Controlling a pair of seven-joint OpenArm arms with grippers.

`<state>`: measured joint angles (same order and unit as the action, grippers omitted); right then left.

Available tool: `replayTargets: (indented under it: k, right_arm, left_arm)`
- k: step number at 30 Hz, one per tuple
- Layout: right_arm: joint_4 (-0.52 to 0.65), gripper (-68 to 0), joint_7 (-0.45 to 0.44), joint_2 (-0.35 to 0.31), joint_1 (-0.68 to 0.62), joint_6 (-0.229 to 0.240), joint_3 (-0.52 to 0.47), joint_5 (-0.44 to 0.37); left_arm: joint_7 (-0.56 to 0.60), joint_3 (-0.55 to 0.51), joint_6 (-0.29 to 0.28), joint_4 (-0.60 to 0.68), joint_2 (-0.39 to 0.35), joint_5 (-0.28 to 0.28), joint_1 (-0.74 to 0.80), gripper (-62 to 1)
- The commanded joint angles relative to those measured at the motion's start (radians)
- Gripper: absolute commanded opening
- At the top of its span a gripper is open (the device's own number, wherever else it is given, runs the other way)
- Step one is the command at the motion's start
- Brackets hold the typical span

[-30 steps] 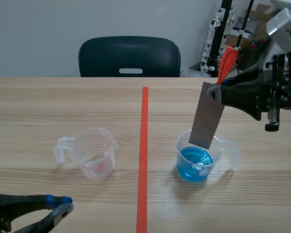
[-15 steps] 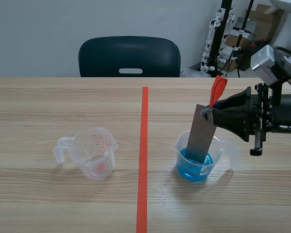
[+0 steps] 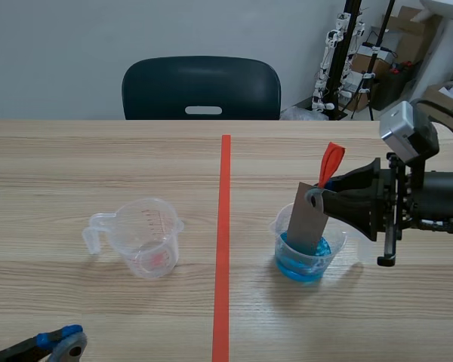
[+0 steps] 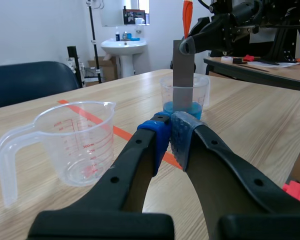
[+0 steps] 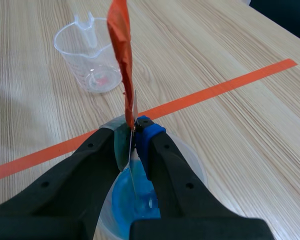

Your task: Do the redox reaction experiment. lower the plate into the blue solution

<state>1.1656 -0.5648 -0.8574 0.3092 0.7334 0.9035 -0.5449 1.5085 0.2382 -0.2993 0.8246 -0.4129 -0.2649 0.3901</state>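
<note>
A grey metal plate (image 3: 307, 217) with an orange-red ribbon (image 3: 331, 161) at its top hangs tilted from my right gripper (image 3: 318, 197), which is shut on the plate's upper end. Its lower end sits inside the clear beaker (image 3: 334, 243) of blue solution (image 3: 298, 268), right of the tape line. In the right wrist view my right gripper (image 5: 135, 131) pinches the ribbon (image 5: 121, 45) and the thin plate edge (image 5: 133, 182) above the blue solution (image 5: 122, 202). My left gripper (image 4: 169, 127) is shut on nothing, low at the front left (image 3: 60, 341), facing the plate (image 4: 182, 75).
An empty clear measuring cup (image 3: 147, 237) stands left of the orange tape line (image 3: 224, 226). It also shows beside my left gripper (image 4: 77, 145) and beyond the ribbon (image 5: 92, 57). A dark chair (image 3: 201, 87) is at the far edge; stands and boxes (image 3: 355, 53) are behind on the right.
My right gripper has come down and the plate has sunk deeper into the beaker. The left gripper has dropped lower in the scene view; only its tip shows now.
</note>
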Motion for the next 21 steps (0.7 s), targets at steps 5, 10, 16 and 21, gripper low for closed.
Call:
replayTargets:
  k: [5,10,16,21]
  right_arm:
    - [-0.03,-66.9,-0.07,0.007,0.0,0.008,-0.008,0.03]
    - [-0.042,-66.9,-0.082,0.007,0.001,0.008,-0.008,0.032]
    - [-0.042,-66.9,-0.082,0.007,0.001,0.008,-0.008,0.071]
    - [-0.042,-66.9,-0.084,0.007,0.001,0.008,-0.008,0.089]
  left_arm:
    - [0.045,-0.001,-0.002,0.026,-0.003,0.011,0.009,-20.4]
    - [0.045,-0.001,-0.002,0.027,0.0,0.017,0.008,1.4]
    - [0.045,-0.001,-0.002,0.03,0.0,0.017,0.008,1.4]
    - [0.045,-0.001,-0.002,0.054,0.0,0.016,0.009,1.4]
